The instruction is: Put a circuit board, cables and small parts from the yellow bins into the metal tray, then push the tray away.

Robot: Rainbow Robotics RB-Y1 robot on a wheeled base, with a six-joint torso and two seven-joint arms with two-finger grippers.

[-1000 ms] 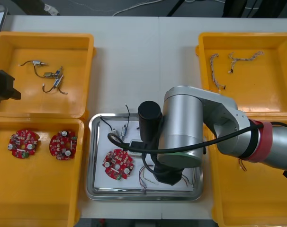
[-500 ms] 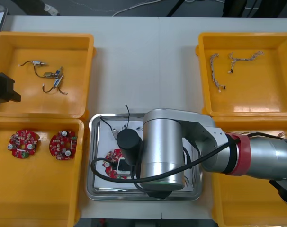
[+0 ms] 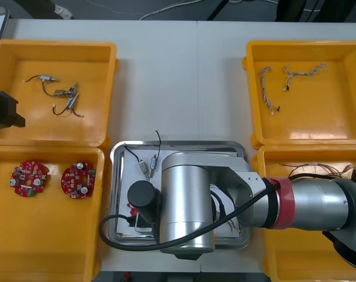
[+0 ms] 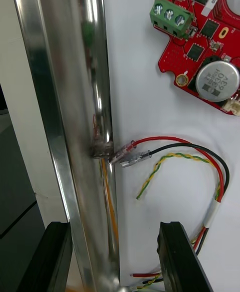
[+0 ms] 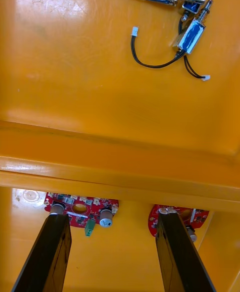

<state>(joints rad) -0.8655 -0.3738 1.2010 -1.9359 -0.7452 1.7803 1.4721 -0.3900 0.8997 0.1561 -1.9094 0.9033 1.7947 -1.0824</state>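
Tray loaded, right pincer astride its near rim
The metal tray (image 3: 195, 143) sits on the counter (image 3: 166, 70) between the yellow bins (image 3: 54, 44), holding a circuit board (image 4: 205, 37) and cables (image 4: 200, 145); its near rim runs lengthwise between the right pincer's (image 4: 115, 232) spread, empty fingers, one inside the wall, one outside. A push away would likely bear on that wall. The left pincer (image 5: 112, 217), also open, hangs over the yellow bins at the left

An electronics workshop (or lab): yellow bins (image 3: 49, 241) of circuit boards (image 3: 30, 178).
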